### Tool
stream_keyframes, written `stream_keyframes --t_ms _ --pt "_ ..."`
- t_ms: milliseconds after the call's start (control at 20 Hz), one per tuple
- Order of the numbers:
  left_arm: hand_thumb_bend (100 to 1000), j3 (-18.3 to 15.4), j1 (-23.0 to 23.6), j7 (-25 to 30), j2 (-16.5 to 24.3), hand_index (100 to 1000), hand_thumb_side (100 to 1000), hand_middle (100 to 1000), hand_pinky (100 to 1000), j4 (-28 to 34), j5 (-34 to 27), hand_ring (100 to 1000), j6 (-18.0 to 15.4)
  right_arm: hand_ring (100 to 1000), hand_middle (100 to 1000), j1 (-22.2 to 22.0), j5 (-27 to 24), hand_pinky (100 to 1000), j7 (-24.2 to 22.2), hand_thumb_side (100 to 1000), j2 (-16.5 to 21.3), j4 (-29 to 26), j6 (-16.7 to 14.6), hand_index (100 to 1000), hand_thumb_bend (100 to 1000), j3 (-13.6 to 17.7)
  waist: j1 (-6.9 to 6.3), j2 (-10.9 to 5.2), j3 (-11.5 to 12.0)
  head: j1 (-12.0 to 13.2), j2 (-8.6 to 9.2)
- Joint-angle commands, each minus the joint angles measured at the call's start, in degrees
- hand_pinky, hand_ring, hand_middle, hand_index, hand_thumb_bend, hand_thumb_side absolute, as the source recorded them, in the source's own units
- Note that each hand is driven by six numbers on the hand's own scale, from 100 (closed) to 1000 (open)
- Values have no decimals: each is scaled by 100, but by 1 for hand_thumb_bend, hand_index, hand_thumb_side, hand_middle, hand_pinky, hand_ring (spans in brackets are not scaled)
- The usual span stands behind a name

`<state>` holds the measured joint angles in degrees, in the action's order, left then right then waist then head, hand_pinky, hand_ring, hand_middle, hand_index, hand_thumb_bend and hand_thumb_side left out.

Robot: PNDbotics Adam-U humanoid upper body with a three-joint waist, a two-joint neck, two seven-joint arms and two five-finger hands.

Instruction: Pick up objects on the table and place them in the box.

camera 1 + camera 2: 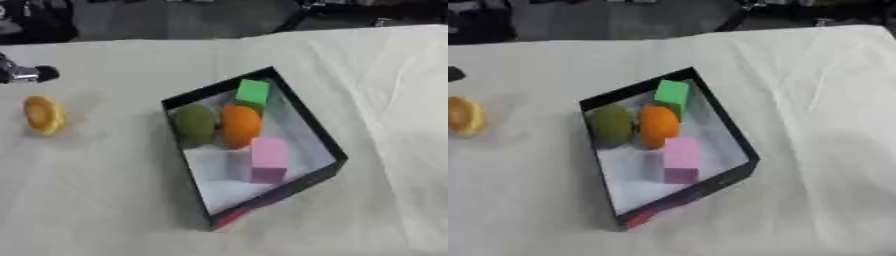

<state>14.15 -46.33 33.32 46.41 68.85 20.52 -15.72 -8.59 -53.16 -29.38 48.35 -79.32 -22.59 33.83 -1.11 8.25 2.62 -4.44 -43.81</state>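
Your box (325,141) sits askew near the middle of the desk (105,200), one corner pointing away from you. Inside it you have 4 things. A small cube (253,91) lies in the far corner. Just in front of it, 2 rounded fruits lie side by side and touching: one (194,124) on the left against the left wall, the other (241,125) on its right. A block (269,160) stands nearer you, just in front of the right fruit. Well to the left of the box, a small bread bun lies alone on the desk. Your left hand (26,73) shows at the left edge, just behind that bun.
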Motion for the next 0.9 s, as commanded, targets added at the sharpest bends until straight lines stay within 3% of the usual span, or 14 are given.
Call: stream_keyframes --t_ms 50,200,250,300,500,700,900 --pt "518 -142 20 35 305 872 533 822 846 -371 186 868 53 879 806 12 42 827 -6 582 135 -1 -17 818 100 58 100 -173 19 41 -30" --pt "530 -189 62 86 268 869 560 820 846 -779 326 869 53 879 807 19 64 827 -24 583 106 18 -17 818 100 41 127 -168 27 76 -30" --pt "521 -203 53 107 239 867 531 819 846 -927 370 869 52 879 807 19 73 826 -28 584 94 28 -17 818 100 36 137 -166 27 94 -30" --pt "547 -216 34 124 207 866 576 818 846 -1065 412 870 44 879 807 18 81 826 -32 584 80 38 -19 817 100 33 146 -164 25 109 -30" --pt "613 -283 -63 138 85 871 568 817 850 -1537 633 872 -21 879 807 7 123 826 -49 588 19 77 -23 817 100 27 176 -152 6 109 -30" --pt "681 -373 -168 -71 -30 871 547 820 858 -1933 1130 876 -70 879 807 13 162 826 -59 591 -34 108 -18 817 100 32 187 -121 -20 129 -30" --pt "681 -425 -236 -313 -138 869 555 815 856 -2251 1630 872 -132 879 807 16 206 826 -67 595 -89 127 -15 817 100 46 189 -78 -45 158 -30"
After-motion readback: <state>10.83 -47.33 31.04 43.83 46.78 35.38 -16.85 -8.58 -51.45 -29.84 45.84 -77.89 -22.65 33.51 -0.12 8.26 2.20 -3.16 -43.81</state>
